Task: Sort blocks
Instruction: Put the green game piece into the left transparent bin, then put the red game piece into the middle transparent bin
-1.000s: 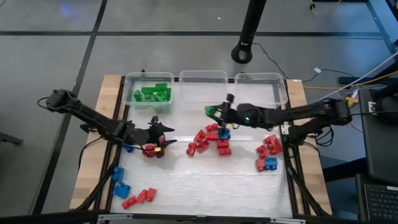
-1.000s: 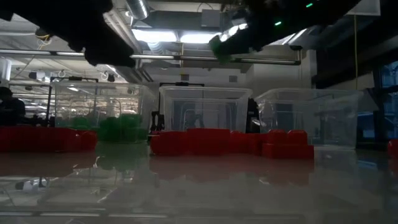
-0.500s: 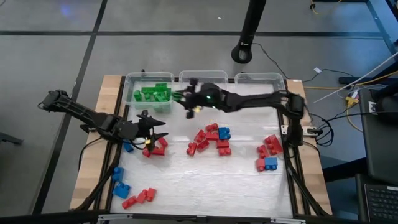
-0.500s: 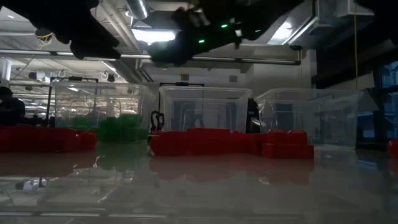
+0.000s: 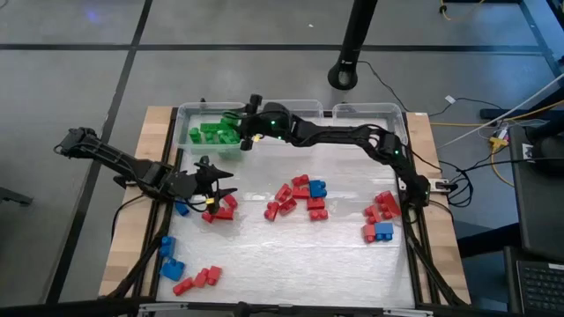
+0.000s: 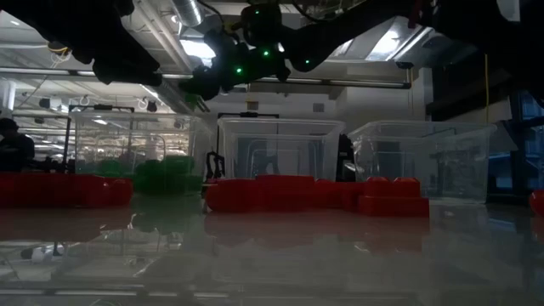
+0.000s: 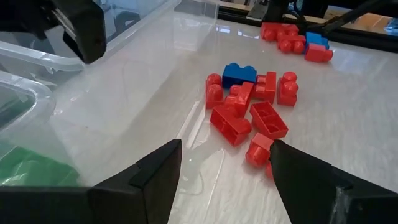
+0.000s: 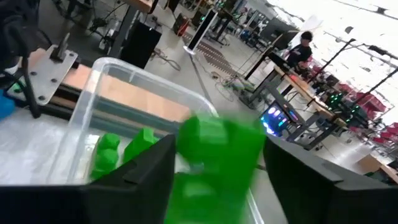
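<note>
1. Hangs over the left bin [image 5: 183,113] at the table's far edge: right gripper [image 5: 249,132], with a blurred green block [image 8: 217,155] directly ahead of it in the wrist view. Cannot tell whether that block is pinched or already let go.
2. Hovers near the table's left side, claw spread wide with nothing in it: left gripper [image 5: 222,188], just beside a small red cluster [image 5: 222,210] and one blue block [image 5: 181,209].
3. Likely light, rigid and smooth-sided, judging by the moulded plastic; probably prone to skidding on the glossy tabletop. Best taken across the two flat long sides, not over the studs. No fragility to fear, so a short drop into a bin seems safe.
4. Three clear bins in a row: the left with a green pile [image 5: 216,132], roughly five or six pieces; middle bin [image 5: 286,107] and right bin [image 5: 370,109] apparently without blocks.
5. Centre cluster [image 5: 295,195]: about seven red plus one blue brick [image 5: 317,187].
6. Right cluster [image 5: 383,207]: a few red, too bunched to count, plus one blue piece [image 5: 382,232].
7. Near-left corner: two blue bricks [image 5: 167,246] and about three red bricks [image 5: 198,279], lying close together.
</note>
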`<state>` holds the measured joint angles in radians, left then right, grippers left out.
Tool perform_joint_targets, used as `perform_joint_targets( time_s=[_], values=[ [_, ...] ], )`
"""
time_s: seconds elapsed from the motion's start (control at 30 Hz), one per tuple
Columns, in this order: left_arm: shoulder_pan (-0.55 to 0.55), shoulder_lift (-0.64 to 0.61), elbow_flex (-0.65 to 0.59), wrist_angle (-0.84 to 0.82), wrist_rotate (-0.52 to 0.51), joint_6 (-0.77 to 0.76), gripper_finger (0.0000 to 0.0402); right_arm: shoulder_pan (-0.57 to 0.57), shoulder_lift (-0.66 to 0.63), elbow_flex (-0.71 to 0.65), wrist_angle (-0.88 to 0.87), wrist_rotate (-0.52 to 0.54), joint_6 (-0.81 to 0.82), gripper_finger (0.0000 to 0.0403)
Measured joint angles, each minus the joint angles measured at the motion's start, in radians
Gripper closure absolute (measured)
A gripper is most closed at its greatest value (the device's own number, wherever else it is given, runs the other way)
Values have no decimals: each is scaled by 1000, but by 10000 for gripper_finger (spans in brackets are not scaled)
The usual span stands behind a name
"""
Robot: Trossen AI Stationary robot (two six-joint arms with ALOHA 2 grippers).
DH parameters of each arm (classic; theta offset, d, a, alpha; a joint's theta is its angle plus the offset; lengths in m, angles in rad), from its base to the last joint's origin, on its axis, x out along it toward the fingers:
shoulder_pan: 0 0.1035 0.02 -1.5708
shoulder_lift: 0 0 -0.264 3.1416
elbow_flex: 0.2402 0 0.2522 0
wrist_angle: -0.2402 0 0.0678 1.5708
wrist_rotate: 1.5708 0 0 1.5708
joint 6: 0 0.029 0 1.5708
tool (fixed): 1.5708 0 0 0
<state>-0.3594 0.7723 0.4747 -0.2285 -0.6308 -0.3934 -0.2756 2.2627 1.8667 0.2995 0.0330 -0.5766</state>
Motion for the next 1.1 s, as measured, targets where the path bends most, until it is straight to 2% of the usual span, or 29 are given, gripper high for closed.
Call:
perform_joint_targets(
  time_s=[0.13,0.3,0.43,0.53,0.63,0.73,0.9,1.1],
  values=[
    [0,0,0,-1,0,4,171,0,-3,3,-28,0,-12,113],
    [-1,0,0,-2,0,23,171,11,-78,3,-210,-53,-87,78],
    [-1,0,0,-3,1,9,171,47,-217,3,-527,-137,-152,68],
    [-3,7,0,-7,5,-1,171,99,-321,4,-805,-146,-200,68],
    [-3,25,0,-6,6,-4,171,169,-394,4,-1043,-108,-209,68],
    [-3,49,0,2,7,-4,171,247,-439,-5,-1197,-31,-163,68],
    [-3,102,0,34,8,-28,171,360,-518,-162,-1217,62,-72,68],
    [-7,187,-1,118,23,-34,171,421,-652,-477,-1102,115,95,68]
  ],
)
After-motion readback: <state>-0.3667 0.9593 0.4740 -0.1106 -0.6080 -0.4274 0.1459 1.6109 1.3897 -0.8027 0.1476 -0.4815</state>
